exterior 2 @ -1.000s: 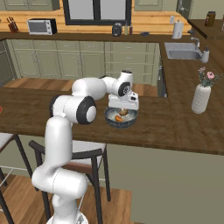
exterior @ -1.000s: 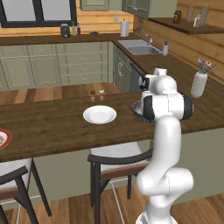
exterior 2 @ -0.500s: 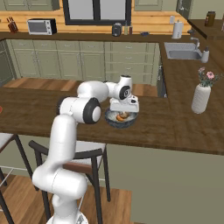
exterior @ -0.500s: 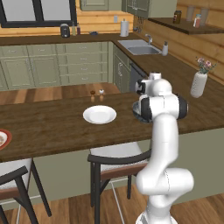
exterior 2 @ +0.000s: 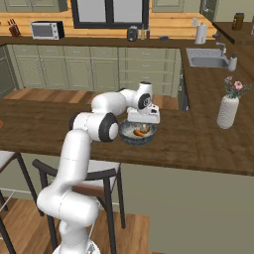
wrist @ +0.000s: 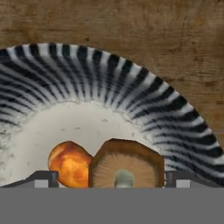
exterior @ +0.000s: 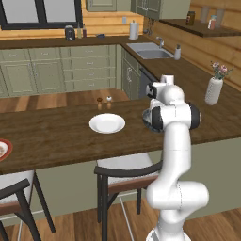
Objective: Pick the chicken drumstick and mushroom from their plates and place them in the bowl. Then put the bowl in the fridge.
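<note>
In bowl (wrist: 175, 118): mushroom (wrist: 126, 164) touching drumstick (wrist: 70, 162) | hand (wrist: 112, 177) spread wide, released

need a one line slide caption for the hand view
Claw open over the bowl, the mushroom gill-side up between its tips beside the chicken drumstick.

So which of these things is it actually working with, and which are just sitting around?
Part of the job:
bowl
mushroom
chicken drumstick
white plate
red-rimmed plate

Just lying about:
flower vase
salt and pepper shakers
microwave
</note>
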You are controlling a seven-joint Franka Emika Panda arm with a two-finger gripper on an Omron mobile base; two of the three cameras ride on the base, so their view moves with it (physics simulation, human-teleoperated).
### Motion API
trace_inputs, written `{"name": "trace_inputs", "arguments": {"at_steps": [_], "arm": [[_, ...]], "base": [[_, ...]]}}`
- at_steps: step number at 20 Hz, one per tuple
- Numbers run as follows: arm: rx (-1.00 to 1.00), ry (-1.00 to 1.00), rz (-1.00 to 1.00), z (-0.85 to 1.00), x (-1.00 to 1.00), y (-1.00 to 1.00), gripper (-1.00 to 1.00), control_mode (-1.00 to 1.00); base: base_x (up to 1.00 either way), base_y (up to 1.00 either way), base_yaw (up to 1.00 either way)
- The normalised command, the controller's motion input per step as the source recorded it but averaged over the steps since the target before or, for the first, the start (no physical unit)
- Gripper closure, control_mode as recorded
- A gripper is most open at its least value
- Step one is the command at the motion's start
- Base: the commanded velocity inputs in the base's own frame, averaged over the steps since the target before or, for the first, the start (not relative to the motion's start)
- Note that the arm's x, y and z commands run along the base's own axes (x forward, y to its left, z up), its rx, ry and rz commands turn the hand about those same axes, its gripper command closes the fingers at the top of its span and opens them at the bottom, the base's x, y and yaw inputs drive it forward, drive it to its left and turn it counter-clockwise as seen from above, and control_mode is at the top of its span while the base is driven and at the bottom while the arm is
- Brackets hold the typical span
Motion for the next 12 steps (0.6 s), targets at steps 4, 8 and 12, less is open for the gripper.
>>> {"name": "trace_inputs", "arguments": {"at_steps": [4, 8, 12], "arm": [[0.00, -0.20, -0.01, 0.24, -0.29, 0.01, -1.00, -1.00], [0.00, -0.06, -0.12, 0.07, -0.78, -0.01, -1.00, -1.00], [0.01, -0.01, -0.26, 0.00, -0.99, 0.00, -1.00, -1.00]], "base": [[0.00, 0.00, 0.00], [0.00, 0.00, 0.00], [0.00, 0.00, 0.00]]}}
